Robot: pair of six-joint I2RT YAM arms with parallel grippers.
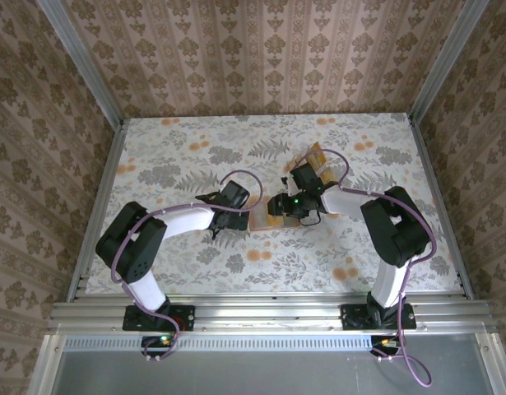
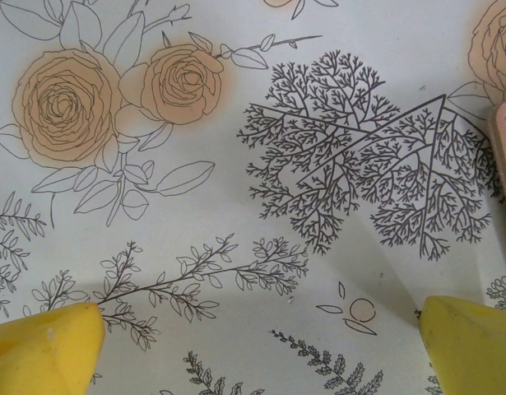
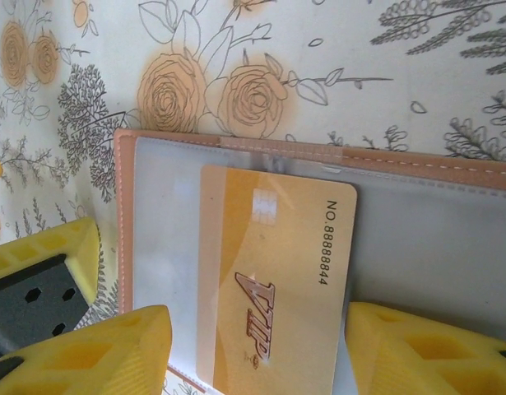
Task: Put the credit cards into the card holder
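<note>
ok so here's the state of things. The card holder (image 3: 434, 239) lies open flat on the floral surface (image 2: 236, 82), about in the middle, between the two arms. You can see the pink stitched border and the clear plastic pocket over the greyish inside.

One gold credit card (image 3: 273, 280), with VIP and a number printed on it, sits on the holder's inner face. Its top end looks tucked under the clear pocket and its bottom end stays within the holder's near edge.

The right gripper (image 3: 257, 329) hovers right over that bottom end with one yellow finger on each side of the card. The jaws are partway apart. One finger looks like it's on the card's edge and the other shows a sliver of gap, so honestly I can't tell if it's really pinching the card or just straddling it.

The left gripper (image 2: 257, 317) is just beside the holder's left edge with its jaws spread wide and nothing between them, only tablecloth underneath.

From the top camera, the rest of the cards (image 1: 316, 155) are a tan bunch further back, just behind the right wrist.
</note>
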